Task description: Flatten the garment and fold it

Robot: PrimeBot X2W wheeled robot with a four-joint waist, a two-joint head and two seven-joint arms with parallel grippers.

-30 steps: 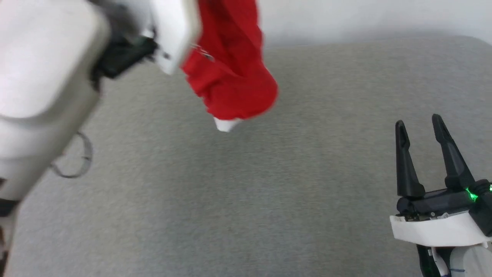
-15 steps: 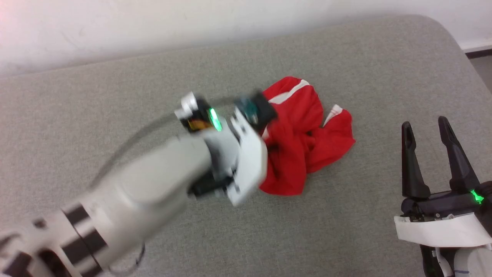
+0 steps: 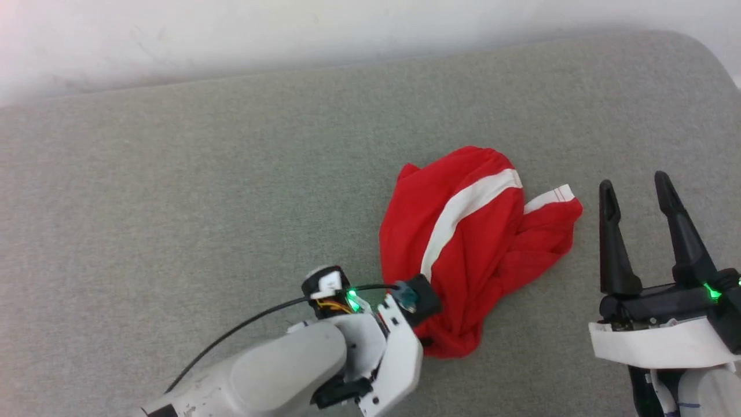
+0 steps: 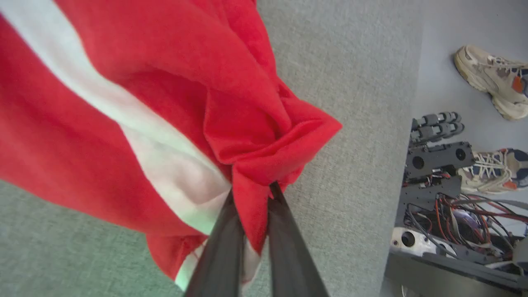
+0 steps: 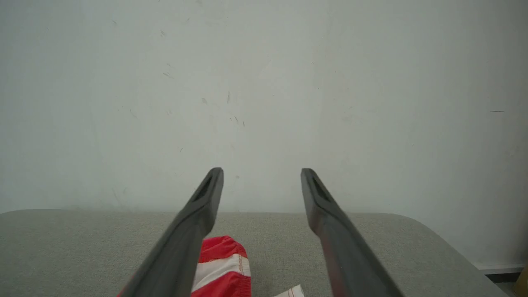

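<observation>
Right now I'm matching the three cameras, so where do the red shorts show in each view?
Head view: the shorts lie bunched right of centre on the grey pad.
Left wrist view: across the left and centre, a fold pinched in the left gripper.
Right wrist view: a scrap at the bottom edge, left of centre, by the right gripper.
Shared landmark: the grey pad under them.

You have one pair of red thin-fabric shorts [image 3: 480,243] with white stripes and one grey fabric-covered surface [image 3: 202,191]. You have two grippers with long dark fingers, the left gripper [image 4: 251,192] and the right gripper [image 3: 632,180], and two pale lace-up sneakers [image 4: 491,80].
</observation>
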